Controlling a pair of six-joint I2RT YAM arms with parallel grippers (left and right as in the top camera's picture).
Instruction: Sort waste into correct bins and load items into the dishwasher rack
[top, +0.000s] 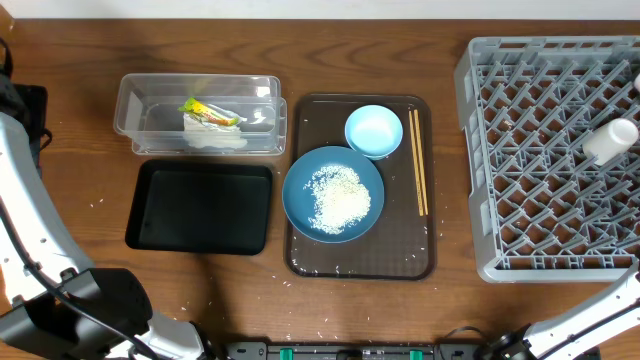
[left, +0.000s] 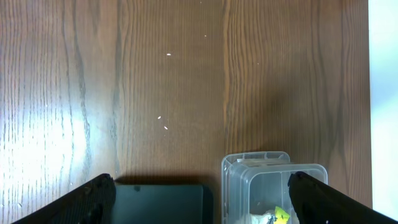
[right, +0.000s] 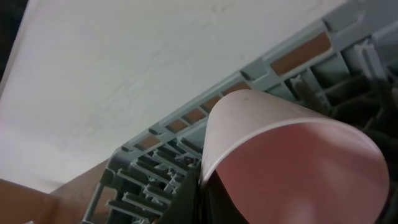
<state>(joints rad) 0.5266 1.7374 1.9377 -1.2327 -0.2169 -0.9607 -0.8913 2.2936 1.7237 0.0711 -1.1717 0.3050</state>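
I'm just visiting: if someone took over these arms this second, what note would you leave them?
Left hand: open, empty, above the table by the clear tub and black tray.
Right hand: shut; pink cup right before it at the rack; grip unclear.
Done: wrapper and white paper in the tub.
To do: rice on the blue dish; light-blue bowl, chopsticks on the brown tray.

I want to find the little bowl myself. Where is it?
Find the brown tray in the middle. At its far end sits the small light-blue bowl. It's empty and paler than the big dark-blue dish of rice beside it.
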